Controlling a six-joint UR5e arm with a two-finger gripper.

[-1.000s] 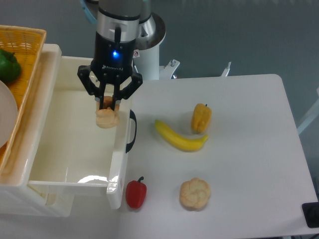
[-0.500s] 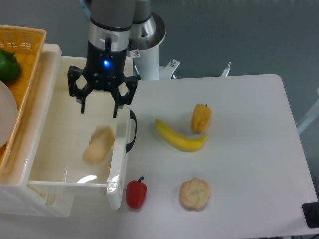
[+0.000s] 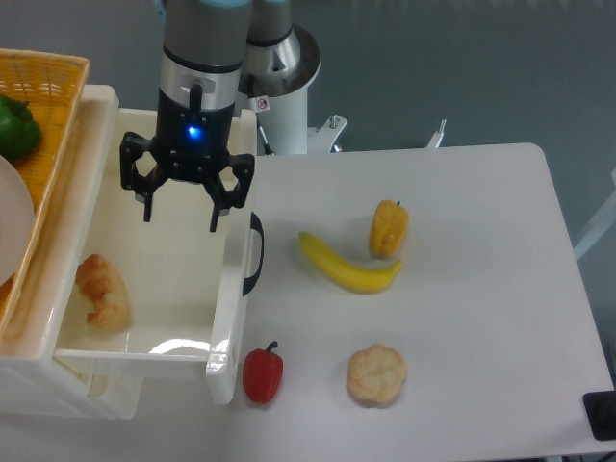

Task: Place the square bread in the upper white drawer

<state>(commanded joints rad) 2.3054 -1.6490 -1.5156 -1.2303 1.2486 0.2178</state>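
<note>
The square bread [image 3: 103, 293] lies on the floor of the upper white drawer [image 3: 227, 318], near its left wall and front corner. It is pale tan with an orange-brown crust. My gripper [image 3: 180, 210] hovers above the drawer's back right part, open, with nothing between its fingers. It is well apart from the bread. The drawer is pulled out, its dark curved handle [image 3: 254, 252] facing the table.
A yellow woven basket [image 3: 38, 115] with a green pepper [image 3: 17, 127] stands at the far left. On the table lie a banana [image 3: 346, 267], a yellow pepper [image 3: 388, 228], a red pepper [image 3: 262, 373] and a round beige bun [image 3: 376, 374].
My gripper opened and let go of the bread, which fell into the drawer and ended near its left front corner. The gripper has shifted left.
</note>
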